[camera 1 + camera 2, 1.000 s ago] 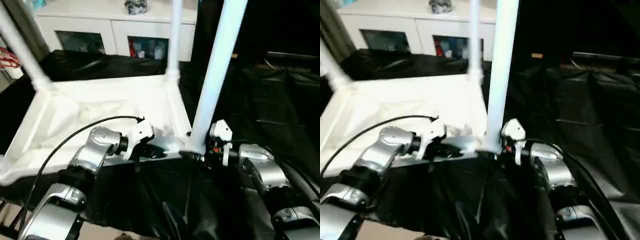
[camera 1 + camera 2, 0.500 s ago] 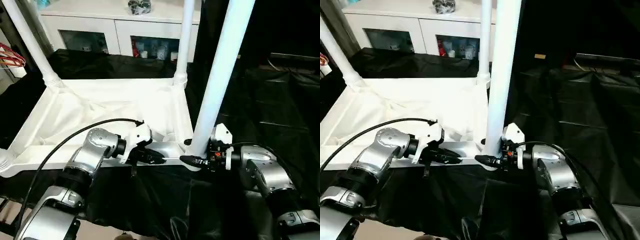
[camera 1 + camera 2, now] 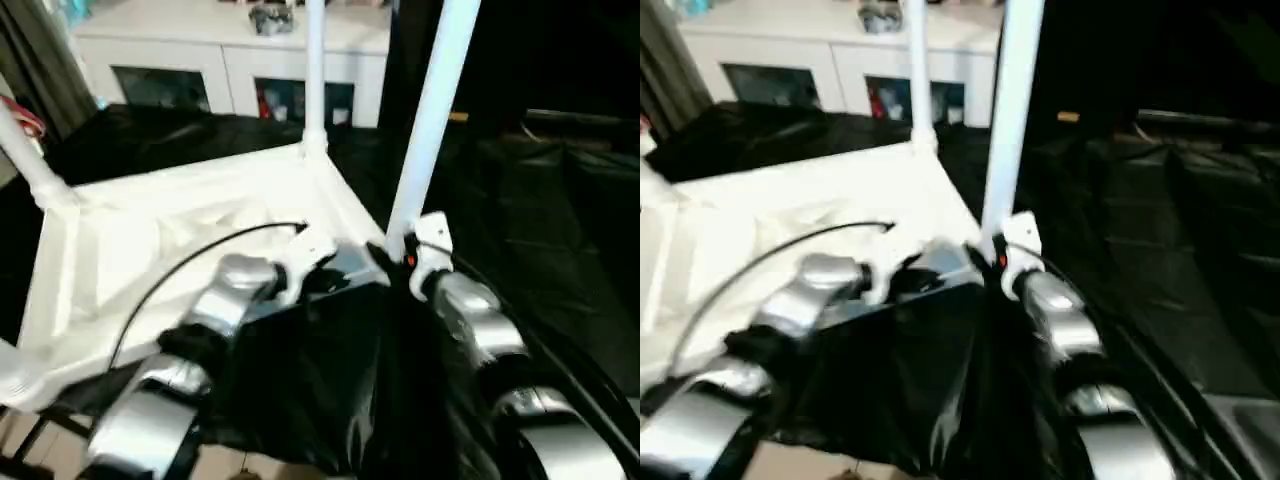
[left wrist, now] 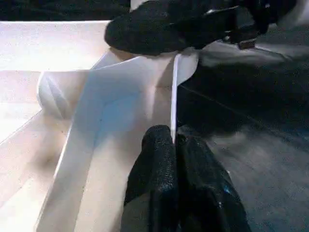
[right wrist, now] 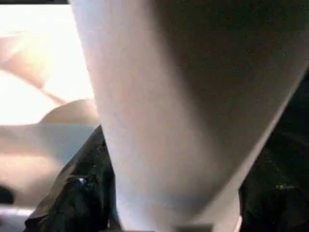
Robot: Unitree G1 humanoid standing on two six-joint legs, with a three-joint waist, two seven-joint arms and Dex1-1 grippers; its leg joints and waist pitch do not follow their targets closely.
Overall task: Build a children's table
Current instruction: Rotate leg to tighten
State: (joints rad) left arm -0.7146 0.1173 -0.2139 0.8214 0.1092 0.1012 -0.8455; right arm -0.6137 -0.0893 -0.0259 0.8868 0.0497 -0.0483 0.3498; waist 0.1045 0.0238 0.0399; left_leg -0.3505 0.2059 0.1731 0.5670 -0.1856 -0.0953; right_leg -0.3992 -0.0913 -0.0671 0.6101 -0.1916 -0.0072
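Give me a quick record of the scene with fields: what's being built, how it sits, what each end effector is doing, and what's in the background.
item: children's table, tabletop upside down on black sheet
legs: three seen standing upright from corner sockets
left end effector: shut, pinching the tabletop's thin near rim
right end effector: around the base of the near right leg
background: white cabinet with glass doors

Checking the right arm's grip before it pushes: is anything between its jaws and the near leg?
Nothing visible: the right gripper jaws sit directly around the near leg at its base, by the tabletop corner.
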